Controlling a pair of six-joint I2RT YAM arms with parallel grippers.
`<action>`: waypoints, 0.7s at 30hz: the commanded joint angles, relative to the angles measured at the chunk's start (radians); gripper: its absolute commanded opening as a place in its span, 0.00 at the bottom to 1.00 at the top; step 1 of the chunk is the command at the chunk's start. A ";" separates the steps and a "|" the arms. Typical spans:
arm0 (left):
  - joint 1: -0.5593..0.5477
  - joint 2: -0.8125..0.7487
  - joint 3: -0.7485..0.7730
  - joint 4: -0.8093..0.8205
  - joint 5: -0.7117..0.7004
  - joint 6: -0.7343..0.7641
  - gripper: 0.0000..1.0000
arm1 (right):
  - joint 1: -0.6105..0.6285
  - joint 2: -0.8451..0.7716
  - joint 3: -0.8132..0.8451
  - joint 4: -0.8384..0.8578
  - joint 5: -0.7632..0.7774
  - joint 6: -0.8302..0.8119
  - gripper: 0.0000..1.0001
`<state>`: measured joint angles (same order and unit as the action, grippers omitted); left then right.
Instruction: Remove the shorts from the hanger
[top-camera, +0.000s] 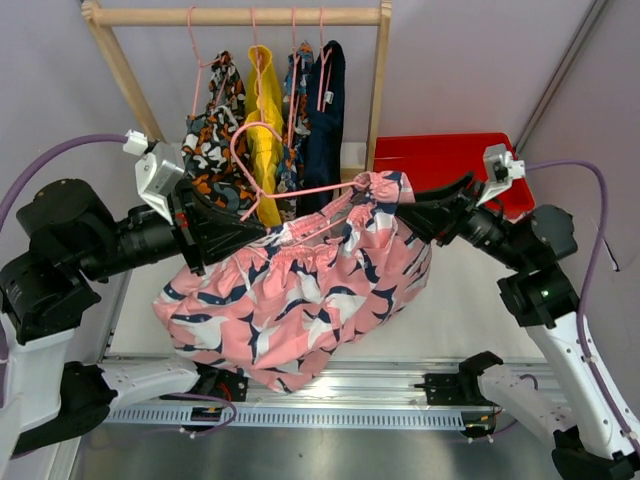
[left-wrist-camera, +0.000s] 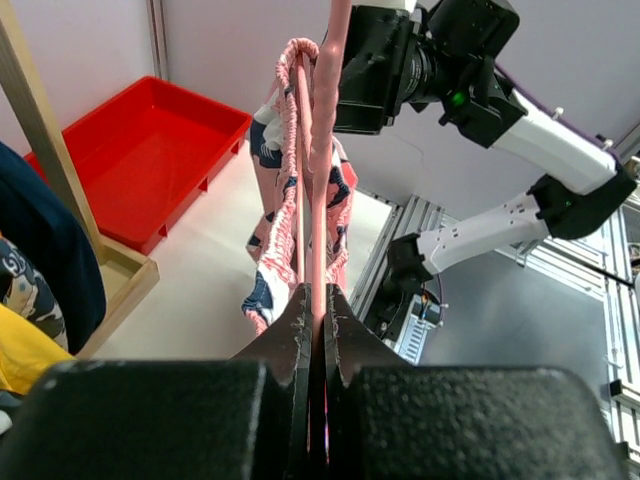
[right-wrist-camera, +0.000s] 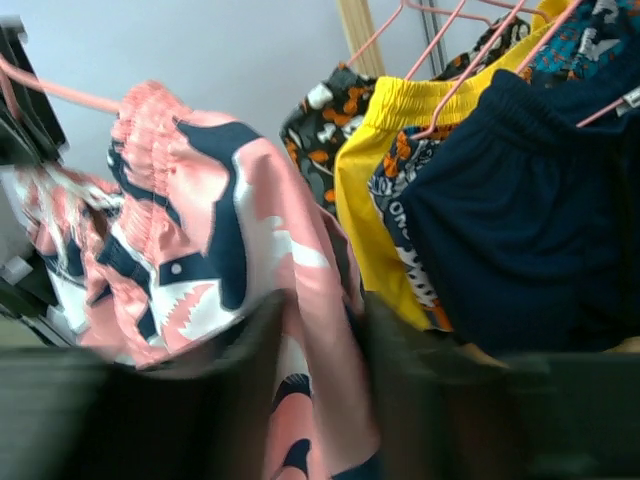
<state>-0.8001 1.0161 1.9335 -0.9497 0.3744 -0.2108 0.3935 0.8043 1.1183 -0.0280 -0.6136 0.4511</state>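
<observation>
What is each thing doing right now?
pink shorts: off the rack, hanging from the pink hanger
pink hanger: held off the rack
left hand: shut on pink hanger
right hand: closing on pink shorts' waistband
camouflage shorts: hanging on rack
yellow shorts: hanging on rack
blue-print shorts: hanging on rack
navy shorts: hanging on rack

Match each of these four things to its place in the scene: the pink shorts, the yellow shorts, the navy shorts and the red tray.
Things:
1 pink shorts
2 yellow shorts
3 navy shorts
4 red tray

Places:
A at the right end of the rack
B on the table, right of the rack
C on a pink hanger in front of the rack
D on the rack between two printed pairs

Pairs: 1-C, 2-D, 3-A, 4-B
</observation>
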 joint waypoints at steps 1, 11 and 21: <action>-0.007 -0.022 -0.013 0.080 -0.015 -0.013 0.00 | 0.039 0.018 0.014 0.036 0.020 -0.046 0.32; -0.007 -0.022 -0.048 -0.046 -0.170 0.014 0.00 | -0.037 0.041 0.109 -0.164 0.555 -0.140 0.00; -0.007 -0.082 -0.133 -0.104 -0.244 0.028 0.00 | -0.444 0.128 0.127 -0.181 0.408 0.023 0.00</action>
<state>-0.8021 1.0019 1.7901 -0.9981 0.1669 -0.2005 0.0319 0.9043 1.2240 -0.2161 -0.3042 0.4400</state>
